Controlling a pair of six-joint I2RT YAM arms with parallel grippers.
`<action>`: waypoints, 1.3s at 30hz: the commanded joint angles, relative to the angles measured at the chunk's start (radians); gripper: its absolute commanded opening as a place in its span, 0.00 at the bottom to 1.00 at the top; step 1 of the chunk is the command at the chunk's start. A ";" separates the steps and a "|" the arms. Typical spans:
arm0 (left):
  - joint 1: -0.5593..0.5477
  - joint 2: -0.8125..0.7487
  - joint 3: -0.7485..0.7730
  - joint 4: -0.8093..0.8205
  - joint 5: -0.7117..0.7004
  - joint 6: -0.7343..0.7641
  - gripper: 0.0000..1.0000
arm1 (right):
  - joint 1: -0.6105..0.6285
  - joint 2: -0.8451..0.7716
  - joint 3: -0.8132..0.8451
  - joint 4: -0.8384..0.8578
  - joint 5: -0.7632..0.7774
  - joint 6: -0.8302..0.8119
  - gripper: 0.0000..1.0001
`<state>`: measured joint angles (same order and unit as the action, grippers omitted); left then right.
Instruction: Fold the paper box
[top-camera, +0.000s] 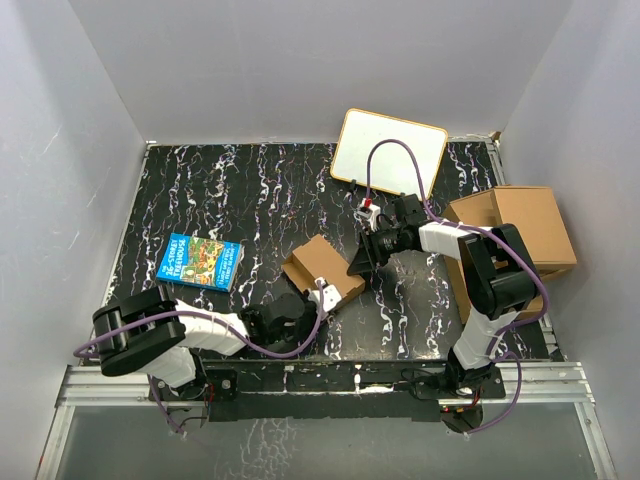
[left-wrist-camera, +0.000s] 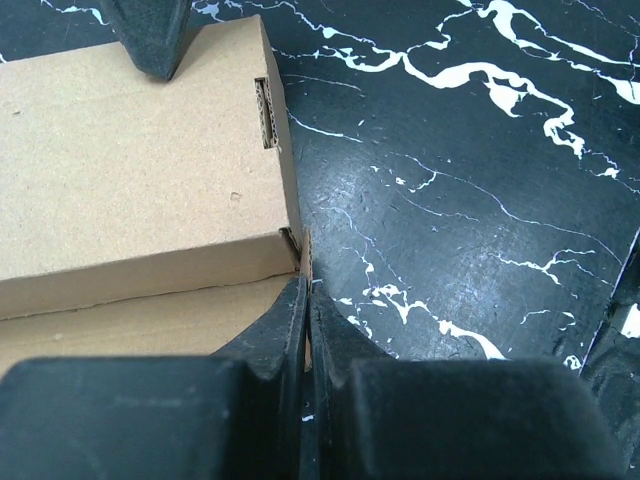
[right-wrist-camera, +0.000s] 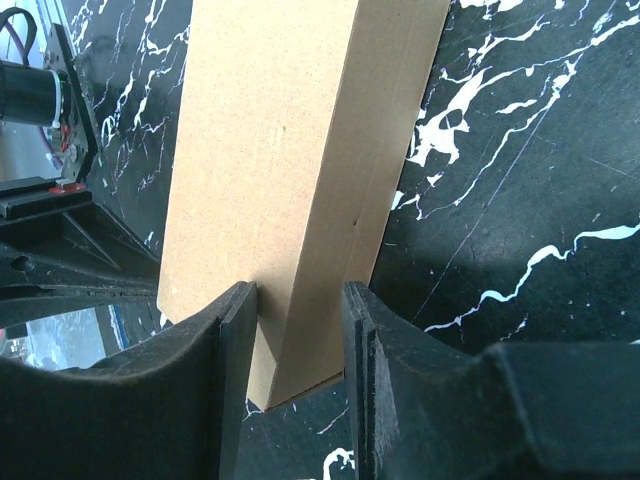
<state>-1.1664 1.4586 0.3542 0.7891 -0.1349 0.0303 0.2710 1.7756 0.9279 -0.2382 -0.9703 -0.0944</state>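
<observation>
The left claw (top-camera: 306, 306) is pressed together on a thin cardboard edge at the box's (top-camera: 322, 262) near corner. In its wrist view the fingers (left-wrist-camera: 275, 345) cover that edge's lower run, and the box (left-wrist-camera: 130, 170) is cut off at the frame's left. From above, the wrist hides the tips.

The right claw (top-camera: 358, 262) is at the same end of the box, at its far corner. Its fingers (right-wrist-camera: 235, 340) stand over the box's broad face and by its narrow side, and its bottom corners show. Whether they press or only flank it, I cannot tell. The box's far end runs out of frame.

To the right of the left claw (left-wrist-camera: 306, 290) lies bare surface (left-wrist-camera: 450, 230). A book (top-camera: 200, 262) sits well to its left. Behind the right claw (right-wrist-camera: 298, 300) a whiteboard (top-camera: 388, 152) leans. A pile of boxes (top-camera: 515, 235) is near its arm, by the surface's (top-camera: 240, 190) right edge.
</observation>
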 joint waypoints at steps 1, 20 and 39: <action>0.007 -0.036 -0.023 0.006 -0.009 -0.027 0.00 | -0.001 0.029 0.026 0.010 0.116 -0.028 0.41; 0.030 -0.050 -0.044 0.029 0.003 -0.069 0.00 | 0.004 0.044 0.033 -0.004 0.128 -0.032 0.41; 0.046 -0.056 -0.065 0.071 0.024 -0.096 0.00 | 0.005 0.051 0.036 -0.009 0.131 -0.036 0.41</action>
<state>-1.1282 1.4410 0.3088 0.8341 -0.1192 -0.0494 0.2741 1.7885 0.9466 -0.2596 -0.9649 -0.0940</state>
